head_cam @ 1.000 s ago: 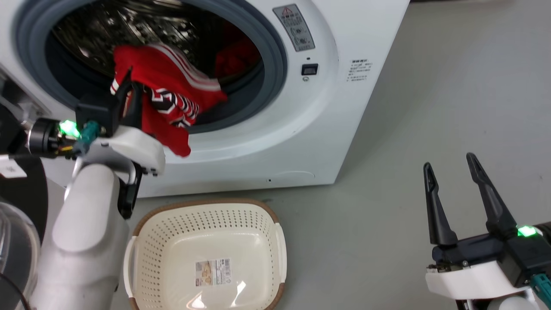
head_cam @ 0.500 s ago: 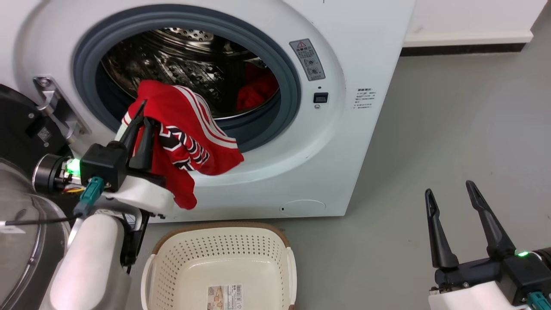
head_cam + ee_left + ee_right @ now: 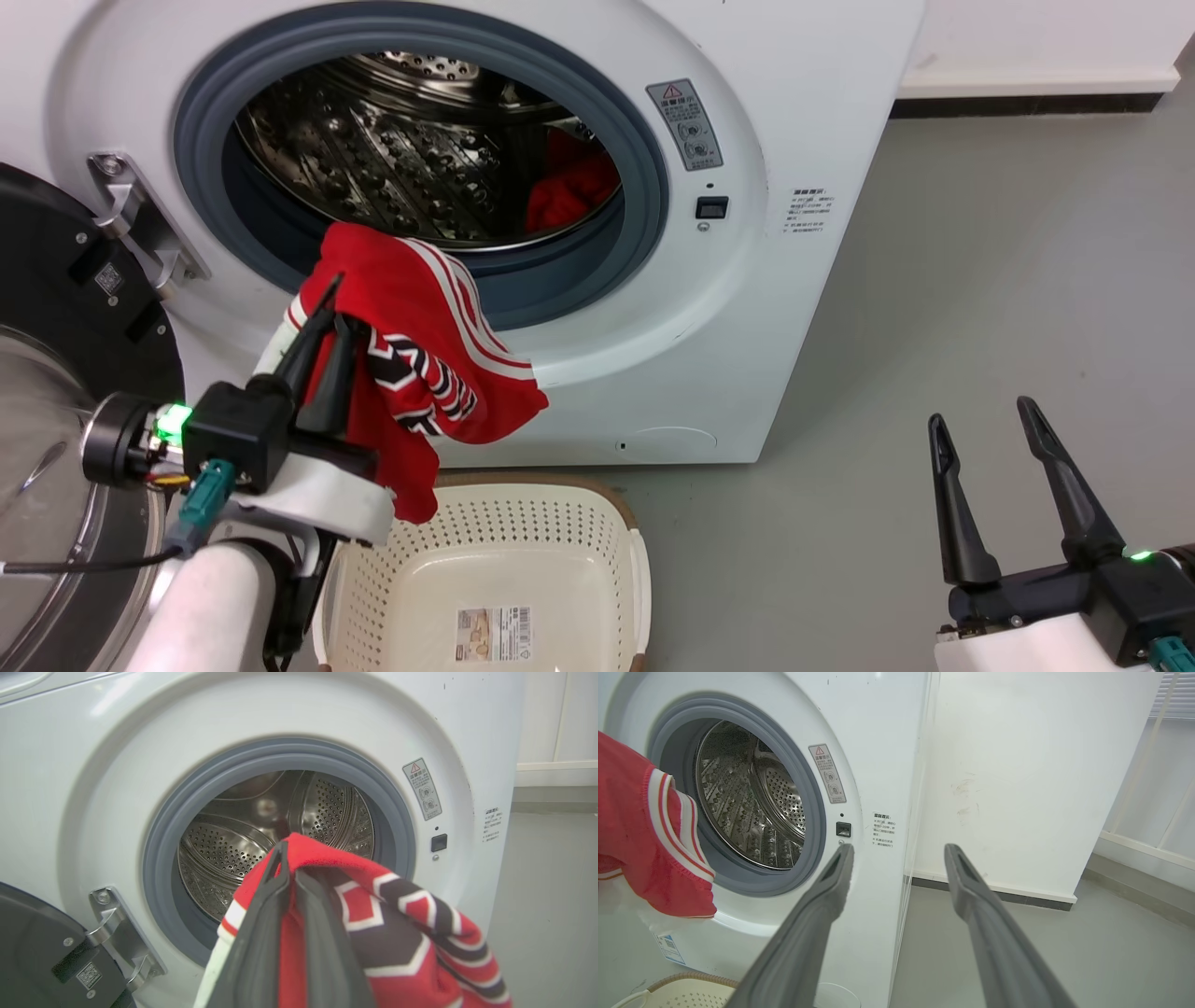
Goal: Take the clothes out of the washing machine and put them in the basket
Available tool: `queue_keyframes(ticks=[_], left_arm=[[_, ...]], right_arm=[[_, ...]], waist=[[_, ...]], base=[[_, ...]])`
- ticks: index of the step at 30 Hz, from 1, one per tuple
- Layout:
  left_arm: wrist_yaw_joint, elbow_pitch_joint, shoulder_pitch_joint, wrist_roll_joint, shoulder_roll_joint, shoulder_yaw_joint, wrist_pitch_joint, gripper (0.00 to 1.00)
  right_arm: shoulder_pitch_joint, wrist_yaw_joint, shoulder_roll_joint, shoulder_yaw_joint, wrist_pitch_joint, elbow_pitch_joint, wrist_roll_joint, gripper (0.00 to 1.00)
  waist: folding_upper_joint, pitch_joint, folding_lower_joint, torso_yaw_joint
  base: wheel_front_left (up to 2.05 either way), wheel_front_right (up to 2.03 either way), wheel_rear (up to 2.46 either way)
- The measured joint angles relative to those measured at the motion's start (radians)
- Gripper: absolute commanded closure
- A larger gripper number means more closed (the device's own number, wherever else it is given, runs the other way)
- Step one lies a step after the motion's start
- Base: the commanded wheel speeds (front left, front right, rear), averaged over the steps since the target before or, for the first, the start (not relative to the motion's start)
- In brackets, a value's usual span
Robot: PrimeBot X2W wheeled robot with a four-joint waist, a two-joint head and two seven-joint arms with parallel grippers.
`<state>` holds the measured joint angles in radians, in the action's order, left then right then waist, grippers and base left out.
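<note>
Here's the left gripper (image 3: 338, 303) clamped shut on the jersey (image 3: 439, 308), red cloth bunched between its fingers. The jersey hangs just outside the washer (image 3: 747, 308), draped down in front of the lower lip of its opening. The basket (image 3: 560, 523) sits on the floor at the foot of the washer, under the hanging tail, its bare bottom and label showing. This looks like the carry step: out of the washer, not yet dropped. The next move calls for drawing back from the washer and lowering until the jersey sits over the basket's middle, then letting go without the tail lapping over the rim. Another red garment (image 3: 569, 191) lies deep in the washer's drum. The right gripper (image 3: 982, 413) hangs wide open, holding nothing, well clear of the washer's right-hand corner.
</note>
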<state>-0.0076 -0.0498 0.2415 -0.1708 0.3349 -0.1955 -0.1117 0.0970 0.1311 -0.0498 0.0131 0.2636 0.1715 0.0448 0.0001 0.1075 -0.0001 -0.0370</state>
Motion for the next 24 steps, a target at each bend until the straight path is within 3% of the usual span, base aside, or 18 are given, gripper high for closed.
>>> queue_keyframes(ticks=[12, 24], left_arm=[[0.0, 0.049, -0.095, -0.012, -0.034, -0.067, 0.01, 1.0], [-0.037, 0.365, 0.01, -0.02, -0.073, -0.116, -0.055, 1.0]], right_arm=[[-0.052, 0.0, 0.0, -0.015, 0.0, 0.015, 0.0, 0.0], [-0.163, 0.0, 0.0, -0.031, 0.0, 0.042, -0.002, 0.0]], waist=[[0.0, 0.108, 0.0, -0.007], [0.0, 0.306, 0.0002, -0.033]], base=[[0.0, 0.0, 0.0], [0.0, 0.0, 0.0]])
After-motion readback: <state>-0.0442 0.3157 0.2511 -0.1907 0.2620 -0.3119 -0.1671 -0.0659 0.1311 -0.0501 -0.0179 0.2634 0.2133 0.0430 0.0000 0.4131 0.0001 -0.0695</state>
